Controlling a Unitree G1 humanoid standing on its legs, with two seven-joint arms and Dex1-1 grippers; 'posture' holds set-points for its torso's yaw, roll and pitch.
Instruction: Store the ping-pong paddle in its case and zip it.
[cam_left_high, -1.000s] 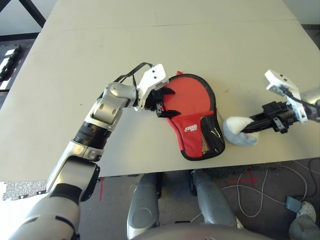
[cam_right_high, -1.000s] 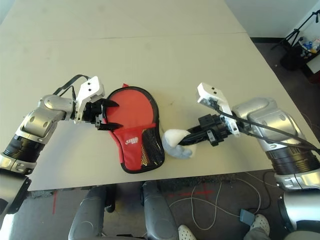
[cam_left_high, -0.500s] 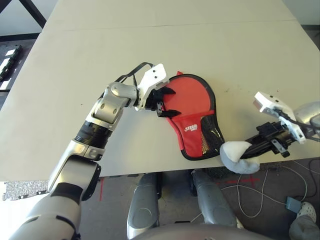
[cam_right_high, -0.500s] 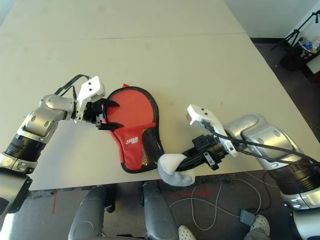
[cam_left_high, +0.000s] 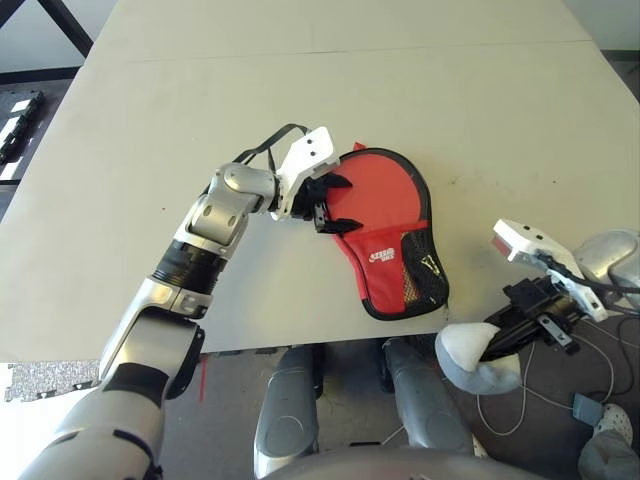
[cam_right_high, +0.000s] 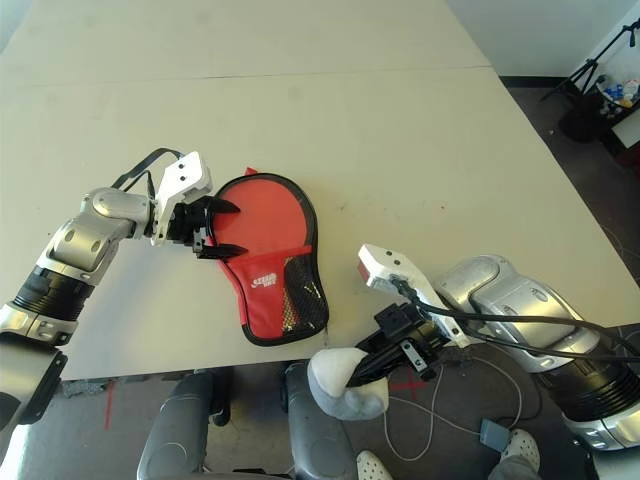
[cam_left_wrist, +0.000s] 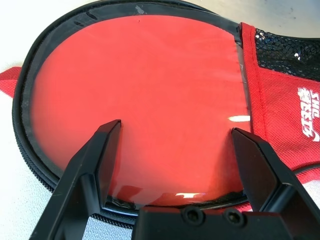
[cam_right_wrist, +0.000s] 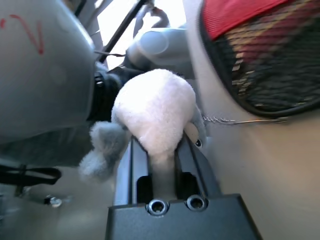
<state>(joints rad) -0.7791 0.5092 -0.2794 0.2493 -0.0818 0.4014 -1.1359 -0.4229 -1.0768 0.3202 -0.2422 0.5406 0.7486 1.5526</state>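
The paddle (cam_left_wrist: 140, 100) is lying inside the case (cam_left_high: 392, 240) at mid-table, zip not yet closed; the left gripper (cam_left_high: 330, 202) is gaping empty beside it, while the right gripper (cam_right_high: 368, 366) is pinching a pale plush toy past the table's (cam_left_high: 300, 100) edge.

Pale plush toy (cam_left_high: 478, 357) past table (cam_left_high: 300, 120) edge

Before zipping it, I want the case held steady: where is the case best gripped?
Probably at the round end's black zipper edging beside the left tool, coming from the robot's left. The case lies flat, so its raised rim is the only pinchable part there.
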